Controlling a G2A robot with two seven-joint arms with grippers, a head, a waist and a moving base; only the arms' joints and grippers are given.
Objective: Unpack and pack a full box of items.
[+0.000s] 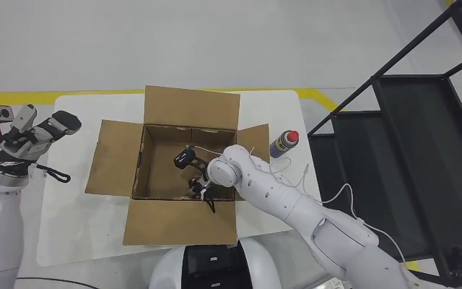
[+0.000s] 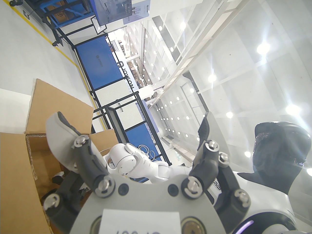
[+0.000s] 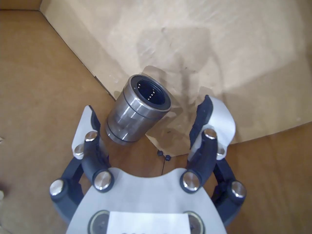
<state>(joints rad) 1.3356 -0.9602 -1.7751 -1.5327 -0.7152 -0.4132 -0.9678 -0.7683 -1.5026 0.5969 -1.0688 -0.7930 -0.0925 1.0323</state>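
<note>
An open cardboard box (image 1: 115, 157) stands in the middle of the white table (image 1: 72, 224), all flaps folded out. My right arm is down inside it. Its gripper (image 3: 148, 104) (image 1: 198, 186) is open just above the box floor. A short steel cylinder with a dark hollow bore (image 3: 137, 112) lies on its side between the fingers, closer to one finger and touching neither. My left gripper (image 2: 131, 120) (image 1: 47, 121) is open and empty, held off the table's left edge and pointing upward. From there the box (image 2: 14, 147) is off to one side.
A spray can with a red cap (image 1: 284, 143) lies on the table right of the box. A thin black strap (image 1: 54, 175) hangs from the left arm's wrist. Dark metal stairs (image 1: 390, 144) stand beyond the table's right edge.
</note>
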